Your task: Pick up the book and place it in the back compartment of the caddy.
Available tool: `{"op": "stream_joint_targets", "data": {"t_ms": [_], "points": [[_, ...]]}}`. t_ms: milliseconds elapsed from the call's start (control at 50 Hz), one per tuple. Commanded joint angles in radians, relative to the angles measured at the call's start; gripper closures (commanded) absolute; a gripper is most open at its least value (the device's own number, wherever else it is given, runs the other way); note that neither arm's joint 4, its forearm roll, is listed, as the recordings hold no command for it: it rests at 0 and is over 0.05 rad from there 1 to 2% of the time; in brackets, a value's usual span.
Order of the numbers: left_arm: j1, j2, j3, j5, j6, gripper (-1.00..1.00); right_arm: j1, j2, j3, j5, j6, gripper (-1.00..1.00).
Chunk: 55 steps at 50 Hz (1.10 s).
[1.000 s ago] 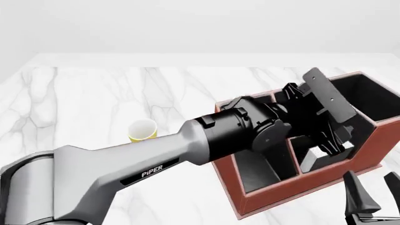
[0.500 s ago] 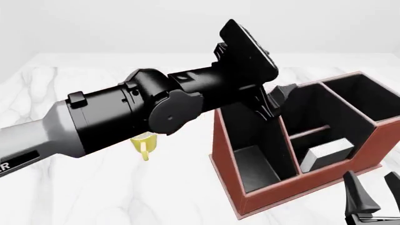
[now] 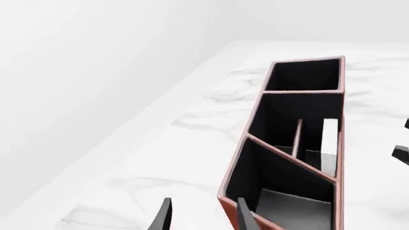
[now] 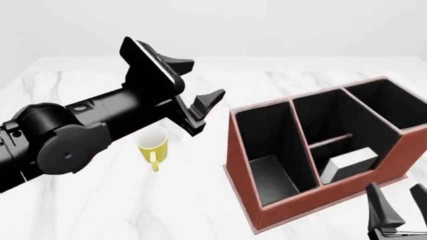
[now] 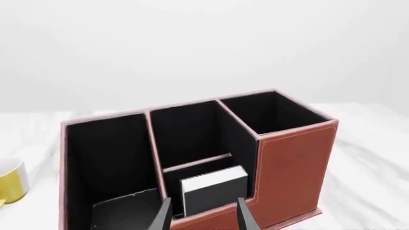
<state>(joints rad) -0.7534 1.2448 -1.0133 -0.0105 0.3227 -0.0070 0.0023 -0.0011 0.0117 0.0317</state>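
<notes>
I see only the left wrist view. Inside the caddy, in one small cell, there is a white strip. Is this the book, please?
Observer: Yes. The right wrist view shows the book more fully: a black cover over white page edges, standing in the small cell behind the low outer wall.
Operator: Does any tool hold it?
Observer: No. In the front view the left tool is open and empty in the air near a yellow mug, apart from the caddy.
Operator: And the right tool?
Observer: The front view shows the right tool low by the caddy's near right corner, open and holding nothing.
</notes>
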Motion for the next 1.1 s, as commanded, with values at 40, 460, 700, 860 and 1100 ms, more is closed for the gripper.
{"op": "stream_joint_targets", "data": {"t_ms": [40,460,700,860,1100], "points": [[0.074,-0.1,0.166,-0.059,-0.037,-1.0,0.019,0.059,-0.001,-0.022,0.014,-1.0],[0.143,-0.089,0.247,-0.16,-0.101,-1.0,0.211,0.189,-0.449,0.113,-0.103,-1.0],[0.143,-0.107,0.26,-0.156,-0.113,-1.0,0.301,0.155,-0.749,0.31,-0.162,-1.0],[0.152,-0.103,0.293,-0.186,-0.117,-1.0,0.334,0.126,-0.884,0.46,-0.184,-1.0],[0.154,-0.114,0.316,-0.205,-0.13,-1.0,0.317,0.075,-1.185,0.694,-0.083,-1.0]]}}
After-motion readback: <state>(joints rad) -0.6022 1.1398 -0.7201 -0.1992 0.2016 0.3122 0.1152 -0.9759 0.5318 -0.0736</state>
